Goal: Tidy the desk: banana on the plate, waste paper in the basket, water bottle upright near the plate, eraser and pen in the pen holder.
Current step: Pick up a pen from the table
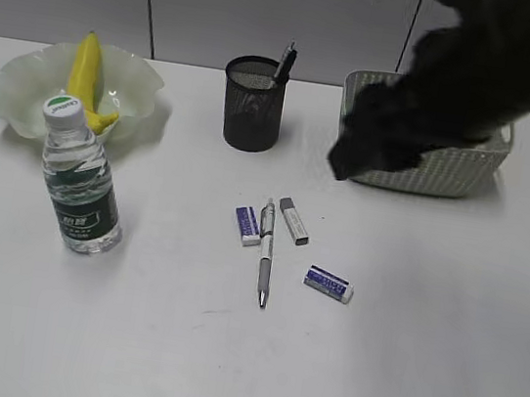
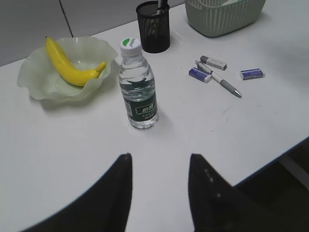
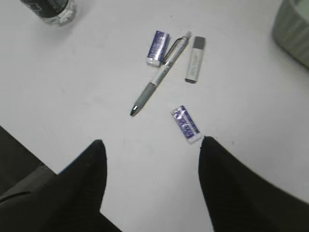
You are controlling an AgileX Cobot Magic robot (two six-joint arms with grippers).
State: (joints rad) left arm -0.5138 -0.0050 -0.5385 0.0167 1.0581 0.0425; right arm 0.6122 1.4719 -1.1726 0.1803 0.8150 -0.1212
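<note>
The banana [image 1: 87,75] lies in the pale green plate [image 1: 23,91] at the back left. The water bottle [image 1: 79,187] stands upright in front of the plate. The black pen holder [image 1: 253,108] has one pen in it. On the desk [image 1: 420,359] lie a grey-and-white pen [image 1: 265,253] and three erasers: two blue-and-white ones [image 1: 247,226] [image 1: 329,284] and a grey-tipped one [image 1: 293,220]. My right gripper [image 3: 152,142] is open and empty above the erasers, in front of the basket [image 1: 466,173]. My left gripper [image 2: 159,159] is open and empty, short of the bottle [image 2: 139,92]. The waste paper is not visible.
My right arm [image 1: 480,71] is blurred and covers most of the basket in the exterior view. The desk's front edge [image 2: 270,162] shows in the left wrist view. A grey panelled wall [image 1: 223,5] stands behind the desk.
</note>
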